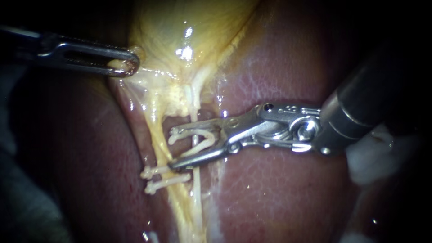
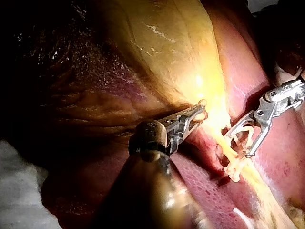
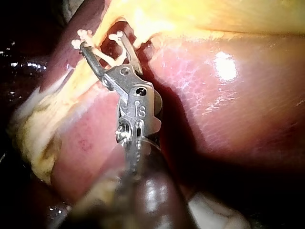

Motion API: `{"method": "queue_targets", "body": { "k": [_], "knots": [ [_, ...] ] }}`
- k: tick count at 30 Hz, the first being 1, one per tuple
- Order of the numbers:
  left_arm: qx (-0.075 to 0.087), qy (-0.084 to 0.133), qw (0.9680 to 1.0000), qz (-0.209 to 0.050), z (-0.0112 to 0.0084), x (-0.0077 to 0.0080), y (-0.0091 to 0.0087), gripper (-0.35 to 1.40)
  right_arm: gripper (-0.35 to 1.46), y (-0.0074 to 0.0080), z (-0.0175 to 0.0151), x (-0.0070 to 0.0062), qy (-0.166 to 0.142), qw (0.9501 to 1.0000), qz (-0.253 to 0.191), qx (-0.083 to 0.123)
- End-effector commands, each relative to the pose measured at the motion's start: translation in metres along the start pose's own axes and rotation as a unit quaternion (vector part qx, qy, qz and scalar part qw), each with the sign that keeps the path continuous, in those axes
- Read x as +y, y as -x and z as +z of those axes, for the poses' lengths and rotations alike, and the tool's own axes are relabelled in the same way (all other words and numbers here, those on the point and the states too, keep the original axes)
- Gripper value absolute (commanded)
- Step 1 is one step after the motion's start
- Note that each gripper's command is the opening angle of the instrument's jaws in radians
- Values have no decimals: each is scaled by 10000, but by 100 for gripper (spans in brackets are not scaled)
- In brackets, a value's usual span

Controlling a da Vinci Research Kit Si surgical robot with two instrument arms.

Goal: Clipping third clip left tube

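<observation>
The yellow left tube (image 1: 157,139) runs down from the gallbladder (image 1: 193,31) across the liver (image 1: 279,193). Two white clips (image 1: 165,181) sit on it, one just above the other. My right instrument (image 1: 180,147) comes in from the right, its jaws standing wide with an open white clip (image 1: 198,139) held between them. The clip's open ends point at the left tube just above the two set clips. A thin pale strand crosses between the jaws. My left instrument (image 1: 123,65) is shut on the gallbladder's edge at the upper left, holding it taut.
White gauze (image 1: 373,157) lies under my right instrument's shaft at the right. Liver surface surrounds the tube on both sides. In the left wrist view my right instrument (image 2: 238,145) sits just beyond my left instrument (image 2: 198,114).
</observation>
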State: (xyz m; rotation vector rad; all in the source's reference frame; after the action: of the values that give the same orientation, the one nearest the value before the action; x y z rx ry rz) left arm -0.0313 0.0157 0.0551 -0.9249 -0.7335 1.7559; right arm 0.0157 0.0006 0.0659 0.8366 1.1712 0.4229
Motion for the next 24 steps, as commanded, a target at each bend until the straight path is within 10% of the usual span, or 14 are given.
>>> {"method": "queue_targets", "body": {
  "k": [1, 13, 24],
  "knots": [
    [0, -1, 10000, -2, 0, 0, 0, -35, 50, 3, 0, 3, -1, 10000, 22, -3],
    [0, -1, 10000, -2, 0, 0, 0, -35, 50, 21, 12, 28, 53, 10000, 76, 26],
    [0, -1, 10000, -2, 0, 0, 1, -35, 50, 12, 35, 27, -573, 9978, 174, 281]
  ]
}}
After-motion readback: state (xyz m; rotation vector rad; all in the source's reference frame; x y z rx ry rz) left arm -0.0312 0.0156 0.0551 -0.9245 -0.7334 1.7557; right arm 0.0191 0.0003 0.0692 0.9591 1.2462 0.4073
